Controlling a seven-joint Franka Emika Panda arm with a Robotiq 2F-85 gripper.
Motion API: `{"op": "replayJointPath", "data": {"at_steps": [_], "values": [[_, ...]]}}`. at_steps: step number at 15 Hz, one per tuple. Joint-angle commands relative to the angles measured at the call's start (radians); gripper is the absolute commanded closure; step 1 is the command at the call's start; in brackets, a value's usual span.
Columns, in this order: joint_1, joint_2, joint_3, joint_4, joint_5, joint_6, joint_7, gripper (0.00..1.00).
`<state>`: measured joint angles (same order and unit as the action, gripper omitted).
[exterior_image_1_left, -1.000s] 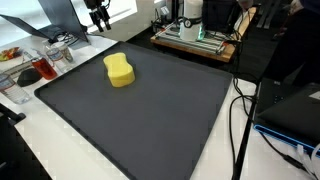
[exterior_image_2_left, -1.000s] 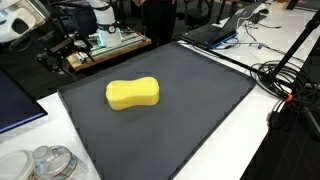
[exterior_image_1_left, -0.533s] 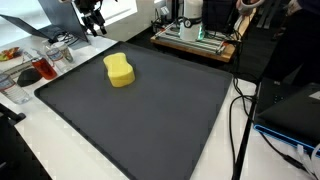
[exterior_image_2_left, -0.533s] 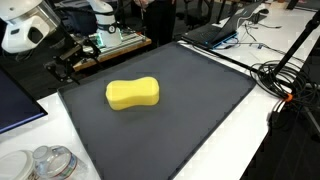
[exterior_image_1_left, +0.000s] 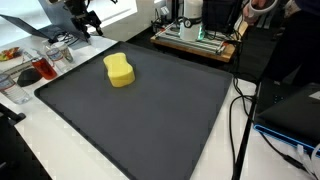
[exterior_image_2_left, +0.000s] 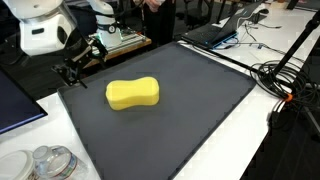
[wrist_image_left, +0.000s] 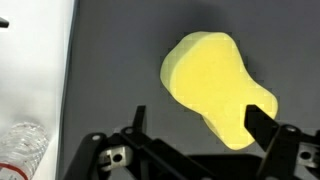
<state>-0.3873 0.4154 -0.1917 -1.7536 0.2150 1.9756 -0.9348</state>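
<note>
A yellow peanut-shaped sponge (exterior_image_1_left: 119, 69) lies on the dark grey mat (exterior_image_1_left: 150, 110), toward one far corner; it also shows in the other exterior view (exterior_image_2_left: 133, 94) and in the wrist view (wrist_image_left: 215, 88). My gripper (exterior_image_1_left: 84, 22) hangs in the air beyond the mat's edge, apart from the sponge; it shows in an exterior view (exterior_image_2_left: 82, 62) too. In the wrist view the gripper (wrist_image_left: 200, 125) has its two black fingers spread wide, with nothing between them. The sponge lies below, partly between the fingertips in the picture.
A clear plastic bottle (wrist_image_left: 22, 148) and cups (exterior_image_1_left: 42, 66) stand on the white table beside the mat. A wooden bench with equipment (exterior_image_1_left: 195, 38) is behind. Cables (exterior_image_2_left: 290, 85) and laptops (exterior_image_2_left: 225, 28) lie along the mat's other sides.
The arm has moved level toward the mat's edge near the sponge. The sponge has not moved.
</note>
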Motion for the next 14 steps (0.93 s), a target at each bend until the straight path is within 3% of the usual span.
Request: {"op": "replayJointPath", "data": {"at_steps": [1,14], "values": [[0.004,0.052,0.031,0.104,-0.076,-0.075,-0.051,0.00],[0.064,0.166,0.111,0.270,-0.253,-0.143,-0.307,0.00]]}}
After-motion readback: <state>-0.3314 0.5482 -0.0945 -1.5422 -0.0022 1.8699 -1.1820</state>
